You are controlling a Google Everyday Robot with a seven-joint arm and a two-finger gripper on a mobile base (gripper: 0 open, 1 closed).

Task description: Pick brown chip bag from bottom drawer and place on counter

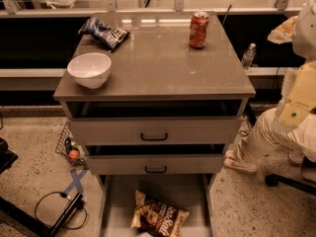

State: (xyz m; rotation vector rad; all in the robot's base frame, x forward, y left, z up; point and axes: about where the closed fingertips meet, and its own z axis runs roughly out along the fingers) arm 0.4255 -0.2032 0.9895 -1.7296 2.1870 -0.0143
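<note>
The brown chip bag (160, 218) lies flat on the grey floor of the bottom drawer (118, 201), which is pulled out toward me at the bottom of the view. The bag is crinkled, with tan edges and white lettering. Above it is the counter (158, 68), the glossy grey-brown cabinet top. My gripper is open. Its white and yellowish parts show at the right edge, well above and to the right of the drawer. Nothing touches the bag.
On the counter stand a white bowl (89, 69) front left, a dark blue chip bag (104, 32) back left and an orange soda can (199, 29) back right. The two upper drawers stand slightly ajar. A person's leg (252, 142) is at the right. A wire basket (71, 149) and cables (59, 206) are on the floor at the left.
</note>
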